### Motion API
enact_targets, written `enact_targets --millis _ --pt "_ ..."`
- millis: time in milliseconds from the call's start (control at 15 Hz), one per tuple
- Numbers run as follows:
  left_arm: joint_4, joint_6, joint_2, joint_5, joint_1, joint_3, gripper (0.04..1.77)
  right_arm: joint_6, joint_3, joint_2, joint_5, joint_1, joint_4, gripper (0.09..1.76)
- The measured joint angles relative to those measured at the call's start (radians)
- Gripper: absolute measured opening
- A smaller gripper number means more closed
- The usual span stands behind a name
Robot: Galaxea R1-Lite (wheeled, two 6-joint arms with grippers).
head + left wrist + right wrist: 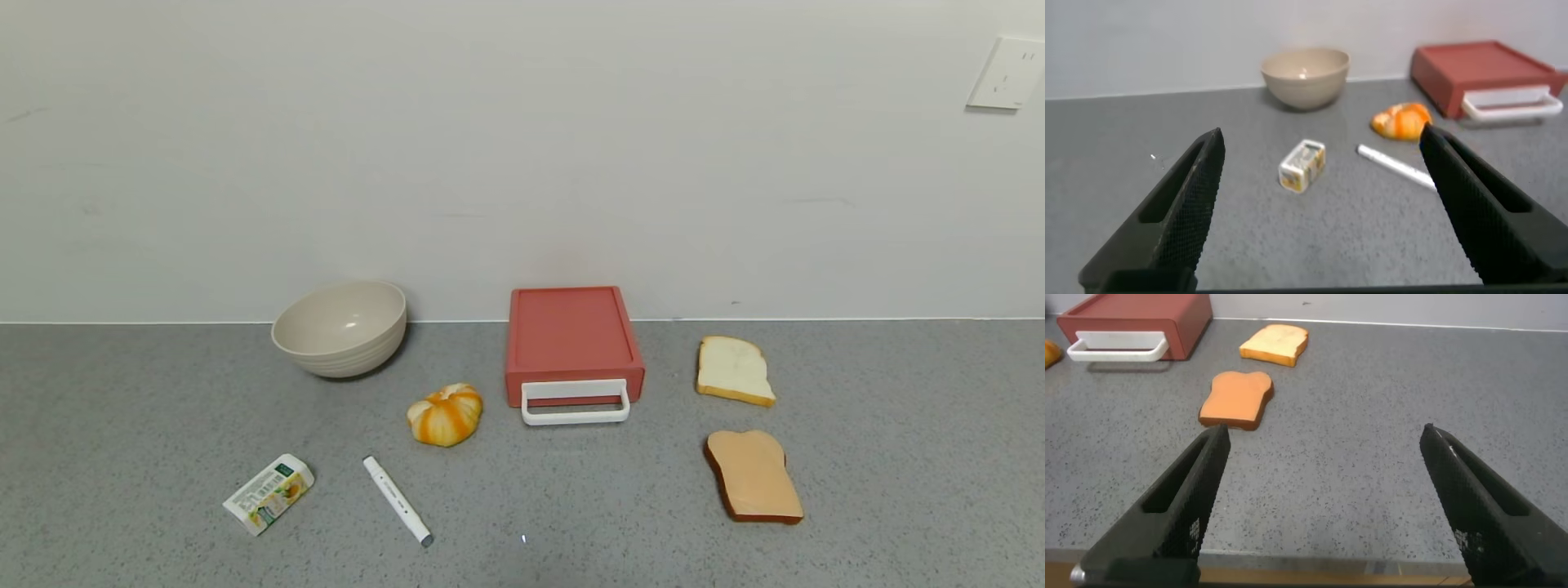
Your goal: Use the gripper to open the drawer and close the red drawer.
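The task appears to be at its very start: the drawer (573, 343) sits shut at the far middle of the counter (898, 457), against the wall, its white loop handle (575, 403) facing the near side and untouched. Neither arm shows in the head view. The left end effector (1319, 204) hovers with its fingers spread wide over the near left of the counter, with a small carton (1302, 166) and a white marker (1396, 166) ahead of it. The right end effector (1323, 498) hangs likewise wide open over the near right, with the brown bread slice (1237, 400) ahead of it. The next move likely calls for one end effector to travel far and inward, line up with the handle, close on it, and pull toward the near edge.
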State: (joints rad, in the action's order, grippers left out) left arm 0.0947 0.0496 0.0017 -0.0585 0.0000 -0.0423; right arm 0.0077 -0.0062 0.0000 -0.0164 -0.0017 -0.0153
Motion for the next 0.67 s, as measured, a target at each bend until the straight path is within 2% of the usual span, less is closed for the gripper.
enact_targets --millis 267,467,667 --pt "-0.1 -0.012 -0.003 0.044 0.0 0.04 1.72 0.0 0.0 0.0 0.0 0.0 -0.001 1.71" --pt "-0.102 -0.068 -0.003 0.038 0.0 0.041 1.72 0.0 0.0 0.0 0.0 0.0 -0.001 1.71" --pt "-0.102 -0.067 -0.003 0.039 0.0 0.042 1.72 0.0 0.0 0.0 0.0 0.0 -0.001 1.71"
